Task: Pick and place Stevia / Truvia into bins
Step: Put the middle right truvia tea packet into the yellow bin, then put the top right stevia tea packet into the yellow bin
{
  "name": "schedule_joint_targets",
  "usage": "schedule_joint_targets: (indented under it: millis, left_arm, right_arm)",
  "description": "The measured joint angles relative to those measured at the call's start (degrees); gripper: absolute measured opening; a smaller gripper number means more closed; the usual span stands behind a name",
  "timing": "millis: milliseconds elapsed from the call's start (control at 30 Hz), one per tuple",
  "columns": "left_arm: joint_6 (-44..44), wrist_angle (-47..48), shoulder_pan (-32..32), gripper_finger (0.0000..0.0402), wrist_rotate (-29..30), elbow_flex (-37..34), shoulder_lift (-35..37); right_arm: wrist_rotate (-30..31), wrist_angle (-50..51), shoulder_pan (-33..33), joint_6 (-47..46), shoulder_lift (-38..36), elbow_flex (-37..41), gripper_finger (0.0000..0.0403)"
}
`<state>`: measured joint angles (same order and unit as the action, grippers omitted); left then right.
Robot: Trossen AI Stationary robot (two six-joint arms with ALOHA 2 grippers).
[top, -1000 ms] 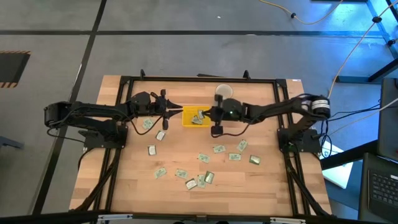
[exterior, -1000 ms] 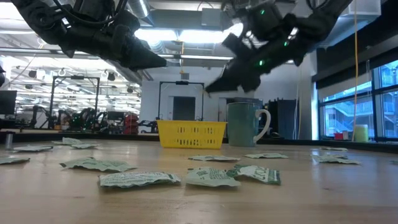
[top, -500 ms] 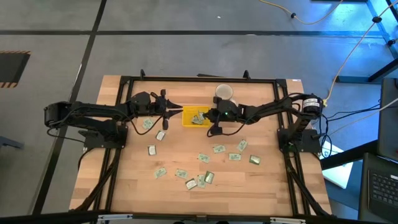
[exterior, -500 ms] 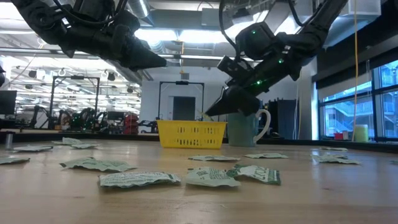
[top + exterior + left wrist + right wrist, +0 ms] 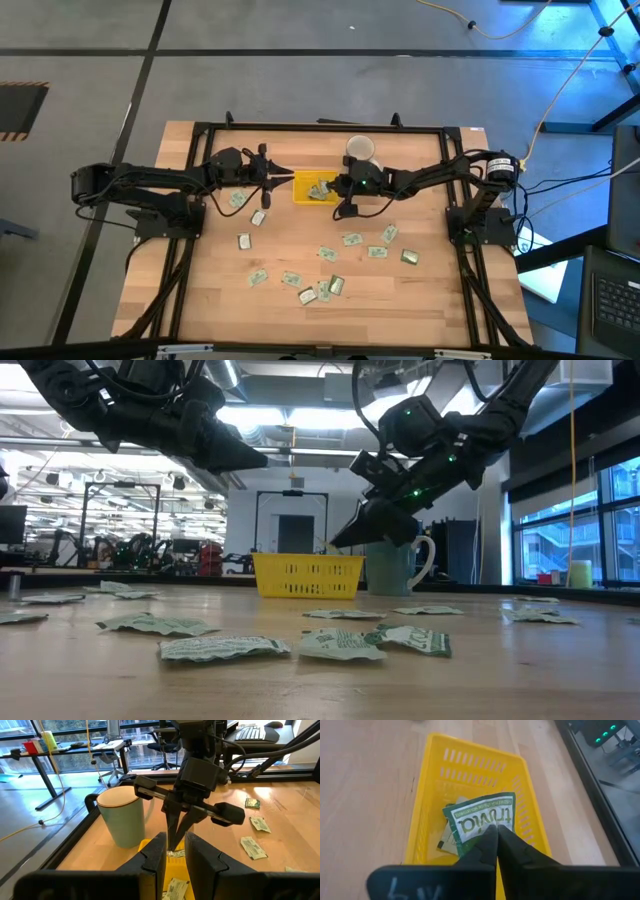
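My right gripper (image 5: 495, 829) hangs over the yellow tray (image 5: 303, 188), shut on a green-and-white Truvia sachet (image 5: 480, 822). Other sachets (image 5: 449, 842) lie on the tray's floor below it. My left gripper (image 5: 175, 852) waits open and holding nothing just to the left of the tray, pointing at it nearly level. Several more sachets (image 5: 352, 240) lie flat on the wooden table nearer the front. In the low view the right gripper (image 5: 336, 545) stands just above the tray's (image 5: 308, 575) right end. My right gripper pinches the sachet's near edge (image 5: 491, 827) between its two fingertips. The fingers slant down from the table's right side. The sachet spreads out ahead of the fingertips inside the tray's walls, printed face up. Whether its far end rests on the sachets below, I cannot tell.
A pale green mug (image 5: 359, 148) with a handle stands just behind the tray, close to the right gripper. A dark frame (image 5: 320, 127) runs round the table's edges. Bare wood lies between the tray and the loose sachets (image 5: 215, 648).
My right gripper has sunk toward the tray with the sachet, tipping a little more downward, and has then kept still just above the tray's rim.
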<state>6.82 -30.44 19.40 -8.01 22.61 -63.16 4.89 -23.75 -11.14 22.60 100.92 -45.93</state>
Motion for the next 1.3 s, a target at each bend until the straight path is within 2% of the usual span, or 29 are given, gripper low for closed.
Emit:
schedule_joint_targets:
  millis: [367,467,600,800,1000,1300]
  left_arm:
    - [0.0,0.1,0.0,0.0065,0.0,0.0,0.0]
    - [0.0,0.4,0.0,0.0065,0.0,0.0,0.0]
    - [0.0,0.7,0.0,0.0065,0.0,0.0,0.0]
    - [0.0,0.7,0.0,0.0065,0.0,0.0,0.0]
    - [0.0,0.7,0.0,0.0065,0.6,0.0,0.0]
    - [0.0,0.7,0.0,0.0065,0.6,0.0,0.0]
  right_arm:
    - [0.0,2.8,0.1,-0.9,-1.5,0.0,0.0074]
    - [0.0,10.0,0.1,-3.5,-4.6,0.0,0.0077]
    - [-0.1,25.3,0.1,-8.1,-10.0,0.0,0.0074]
    - [-5.8,43.6,0.1,-20.3,-15.1,0.1,0.0073]
    - [-9.8,55.5,0.6,-27.4,-15.5,2.0,0.0073]
    - [-9.4,66.4,3.1,-33.4,-15.7,2.3,0.0073]
